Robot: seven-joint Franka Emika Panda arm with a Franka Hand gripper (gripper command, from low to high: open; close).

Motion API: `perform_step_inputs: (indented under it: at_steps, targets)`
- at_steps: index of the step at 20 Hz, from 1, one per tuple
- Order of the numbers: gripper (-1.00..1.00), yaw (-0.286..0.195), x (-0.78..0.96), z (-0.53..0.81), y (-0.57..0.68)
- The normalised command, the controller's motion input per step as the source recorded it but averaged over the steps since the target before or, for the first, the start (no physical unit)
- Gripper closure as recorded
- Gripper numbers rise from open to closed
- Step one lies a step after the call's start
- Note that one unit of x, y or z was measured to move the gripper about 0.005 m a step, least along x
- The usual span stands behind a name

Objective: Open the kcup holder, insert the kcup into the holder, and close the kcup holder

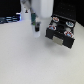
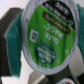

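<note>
Between the tool's [image 2: 42, 37] teal fingers [image 2: 9, 44], the kcup [image 2: 49, 34] gripped (green lid showing), kcup holder [image 1: 61, 31] apart, drawer open

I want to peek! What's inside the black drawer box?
The kcup holder has its drawer pulled out, showing round pods on top. Anything deeper inside is hidden. The kcup sits between the gripper fingers.

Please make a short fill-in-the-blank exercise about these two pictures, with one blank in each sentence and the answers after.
1. The lid of the kcup is mostly ____ in colour.
2. The gripper is shut on the ____.
3. The kcup holder stands on the exterior view's ____ side.
4. The lower drawer of the kcup holder is pulled ____.

Answers: green; kcup; right; open
</note>
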Motion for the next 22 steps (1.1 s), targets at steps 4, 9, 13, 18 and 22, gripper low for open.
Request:
perform_step_inputs:
  at_steps: [4,9,13,18,22]
  targets:
    - [1.0,0.018,-0.01,0.47,0.65]
    - [1.0,0.012,-0.01,0.41,0.65]
    - [1.0,0.014,-0.03,0.34,0.65]
    - [1.0,0.024,-0.02,0.29,0.64]
    - [1.0,0.024,-0.05,0.12,0.64]
